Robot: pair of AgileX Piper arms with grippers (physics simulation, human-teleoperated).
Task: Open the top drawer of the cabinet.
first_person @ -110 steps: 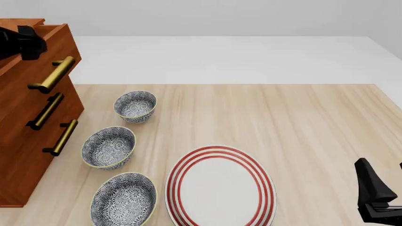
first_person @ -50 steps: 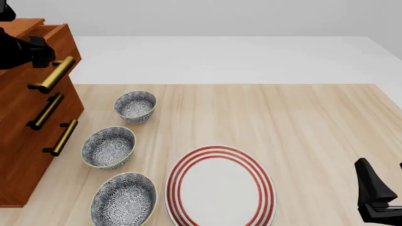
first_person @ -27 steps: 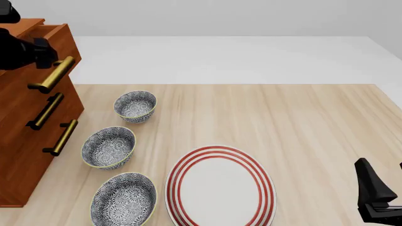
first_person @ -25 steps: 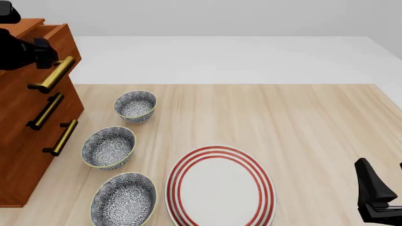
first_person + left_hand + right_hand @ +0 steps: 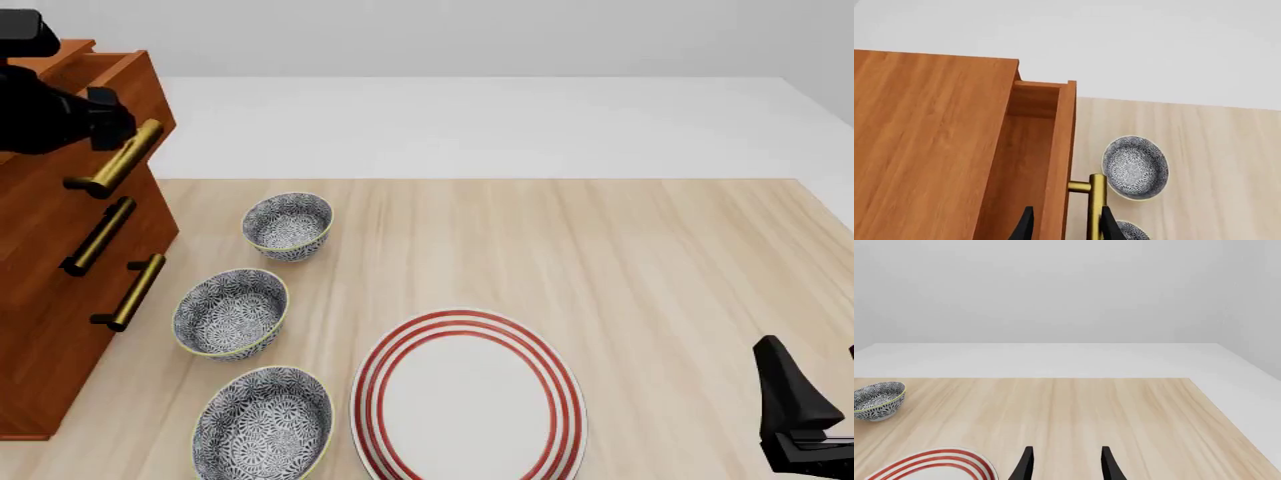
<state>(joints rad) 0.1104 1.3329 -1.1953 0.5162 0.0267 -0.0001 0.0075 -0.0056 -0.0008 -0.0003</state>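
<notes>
The top drawer point(image 5: 83, 110) sits at the head of the cabinet point(image 5: 54, 300), which stands at the far left of the table point(image 5: 641, 260) in the front view, and it is pulled partly out, so that its front board stands forward of the two lower drawers. In the left wrist view the drawer's open inside point(image 5: 1017, 165) shows as a narrow slot between the cabinet's flat top point(image 5: 927, 145) and the drawer's front board point(image 5: 1057, 160). The drawer's brass bar handle point(image 5: 118, 158) juts from that board. The left gripper point(image 5: 1063, 227) is spread, with one finger point(image 5: 1026, 227) in the open slot and the other just past the handle, so the front board and the bar lie between them; the finger in the slot presses on the board from inside, pulling the drawer further out. In the front view the left arm point(image 5: 47, 115) covers the upper left corner of the drawer. Three patterned bowls lie in a row beside the cabinet: the far one point(image 5: 287, 225), the middle one point(image 5: 232, 312) and the near one point(image 5: 263, 423). A white plate with red rings point(image 5: 467, 398) lies just to the right of the near bowl. The right gripper point(image 5: 1063, 467) hangs well apart from the cabinet at the table's near right side, its fingers held apart over bare wood with nothing between them.
</notes>
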